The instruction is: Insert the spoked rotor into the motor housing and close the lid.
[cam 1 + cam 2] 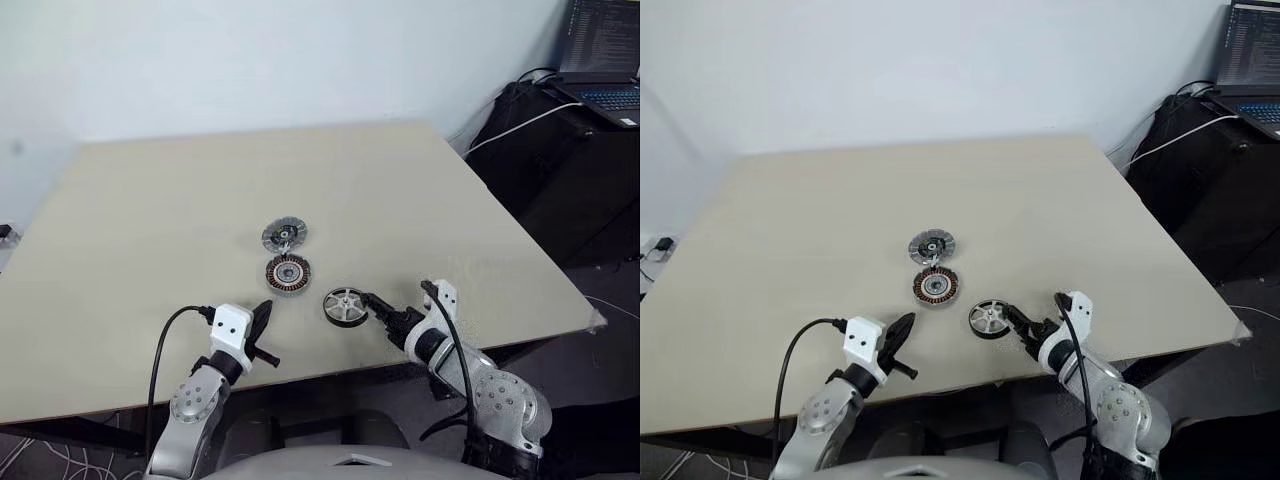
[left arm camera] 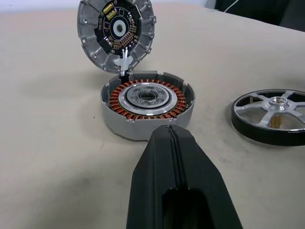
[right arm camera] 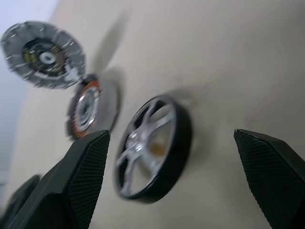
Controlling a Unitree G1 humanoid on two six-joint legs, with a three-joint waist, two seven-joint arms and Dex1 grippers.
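The spoked rotor (image 1: 346,306) lies flat, hub up, right of the motor housing (image 1: 288,274), the lid (image 1: 284,236) just beyond; right gripper (image 1: 400,303) spread wide beside it, left gripper (image 1: 264,315) pressed together.

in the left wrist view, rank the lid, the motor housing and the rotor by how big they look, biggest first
1. Motor housing, looks widest, though it lies nearest the camera.
2 and 3. Lid and spoked rotor look about alike; the rotor is cut off by the picture's edge, so I won't rank them.
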